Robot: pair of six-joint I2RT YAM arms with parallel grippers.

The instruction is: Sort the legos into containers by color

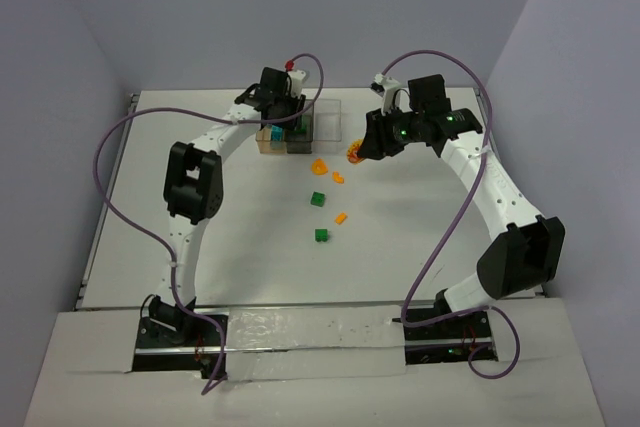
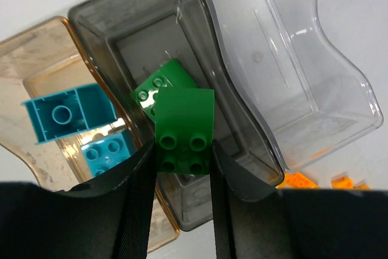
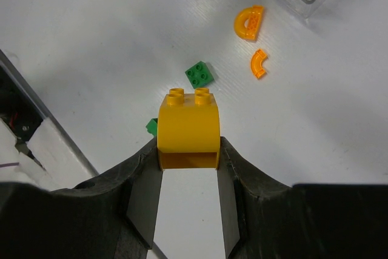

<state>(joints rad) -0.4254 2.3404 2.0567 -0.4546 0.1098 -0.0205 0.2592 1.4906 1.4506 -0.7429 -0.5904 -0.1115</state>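
left claw [image 2: 182,153] pinches green brick [image 2: 185,127], grey box [image 2: 121,34] at 12 o'clock; right claw [image 3: 188,153] pinches orange brick [image 3: 188,122]. Probably light, stiff, slick: grip flat sides.

Bright, even, diffuse light from overhead. White table [image 1: 250,247] ran light to mid grey in the views. Shadows were soft, faint, hugging whatever cast them. Glare streaks sat on the clear container [image 2: 330,59] walls, one hot spot in the orange-tinted container [image 2: 36,59]. Green lego [image 2: 185,128] and orange lego [image 3: 188,128] were crisp; dark fingers [image 2: 136,210] showed no detail. Top view was coarse, small legos [image 1: 319,198] mushy.
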